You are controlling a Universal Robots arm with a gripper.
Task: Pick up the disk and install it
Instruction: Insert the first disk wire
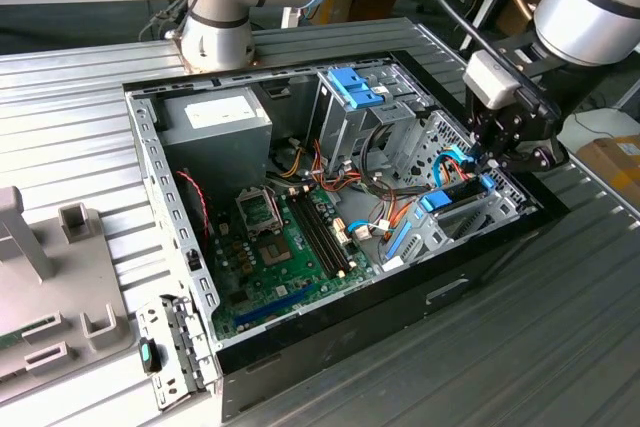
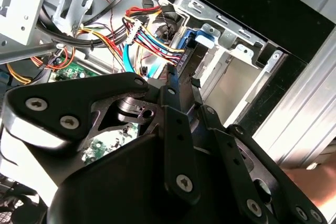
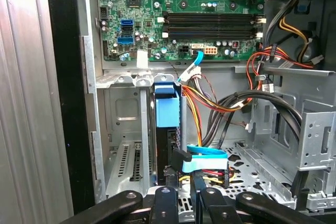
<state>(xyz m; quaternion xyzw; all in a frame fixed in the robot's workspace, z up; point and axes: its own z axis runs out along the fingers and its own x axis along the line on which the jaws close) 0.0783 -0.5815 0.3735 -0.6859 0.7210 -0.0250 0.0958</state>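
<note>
At the exterior view's left we note the grey power supply box (image 1: 218, 122) and green motherboard (image 1: 290, 247) in the open case (image 1: 180, 247). Rightward, the disk (image 1: 452, 197) stands on edge in the drive cage (image 1: 470, 222), long axis running into the bay. Gripper (image 1: 497, 159) sits directly over it; jaw state: part open.

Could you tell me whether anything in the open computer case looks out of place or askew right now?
Nothing looks damaged or spilled. The disk stands on edge in the drive cage, directly under the gripper. The one untidy spot is the loose bundle of cables beside that bay, with a flat blue cable lying right against the disk.
</note>
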